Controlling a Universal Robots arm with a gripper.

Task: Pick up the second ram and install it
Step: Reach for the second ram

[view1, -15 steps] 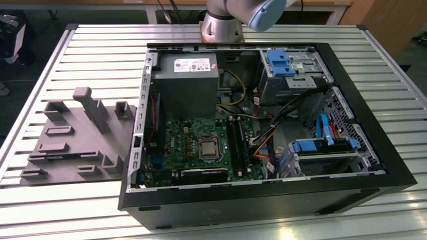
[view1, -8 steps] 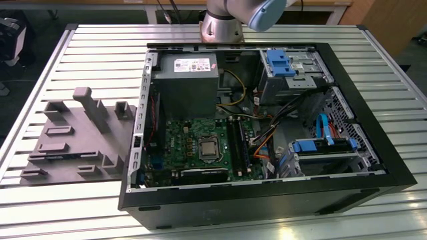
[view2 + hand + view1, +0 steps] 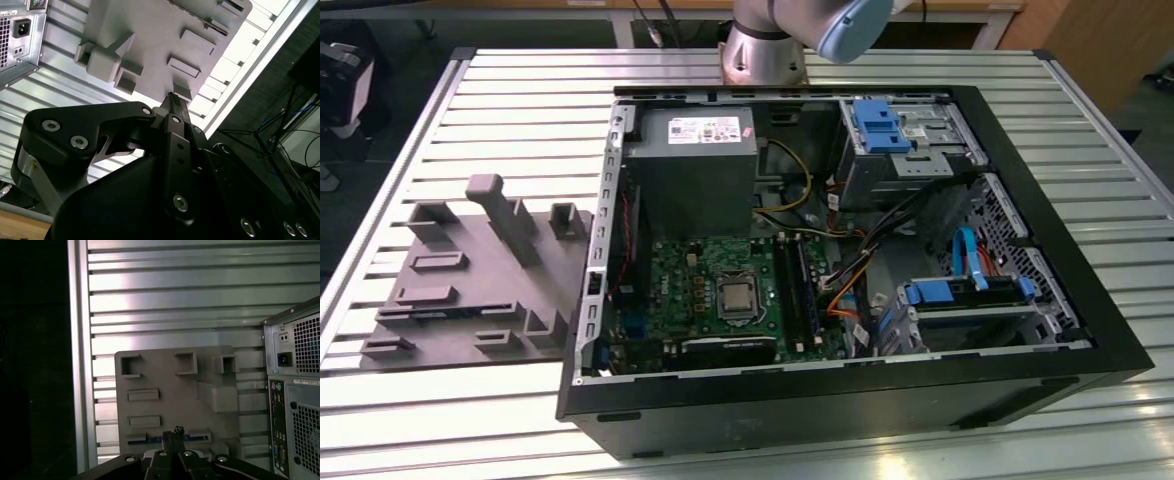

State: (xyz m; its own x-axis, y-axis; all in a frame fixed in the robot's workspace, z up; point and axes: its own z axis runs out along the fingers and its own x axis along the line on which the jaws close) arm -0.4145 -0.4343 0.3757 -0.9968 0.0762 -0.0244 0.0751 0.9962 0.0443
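The gripper point(image 3: 173, 434), fingers pressed together and holding nothing, hangs well above the grey fixture point(image 3: 170, 385), which sits on the exterior view's left of the open computer case point(image 3: 854, 250). The second ram point(image 3: 142, 441) stands on edge in a fixture slot directly beneath the fingertips. Its long axis runs parallel to the slats of the table point(image 3: 175, 300).
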